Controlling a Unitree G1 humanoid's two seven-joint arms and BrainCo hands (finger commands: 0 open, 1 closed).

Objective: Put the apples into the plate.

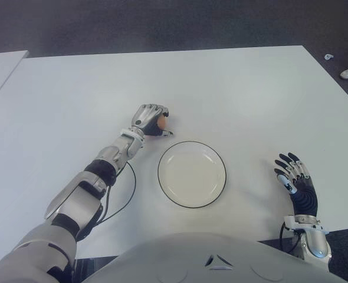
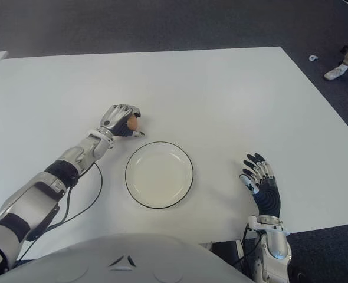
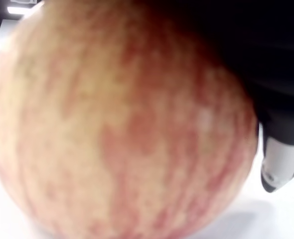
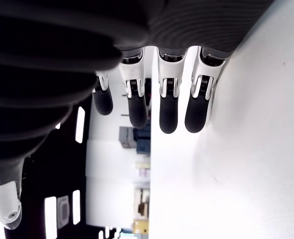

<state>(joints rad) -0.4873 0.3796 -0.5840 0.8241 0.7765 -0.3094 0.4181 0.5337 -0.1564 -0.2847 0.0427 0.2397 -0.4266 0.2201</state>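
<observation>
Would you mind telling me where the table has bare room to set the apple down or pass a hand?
The plate is empty, so its whole inside is free. The table is bare beyond it, and between it and the open right hand. The one tight spot is by the plate's far-left rim, where the left hand is curled around the apple.

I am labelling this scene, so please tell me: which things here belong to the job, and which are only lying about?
Belonging to the job:
- red-yellow apple, grasped by the left hand
- round white plate with dark rim, holding nothing

Lying about:
- black cable on the white table
- right hand, open, idle right of the plate
</observation>
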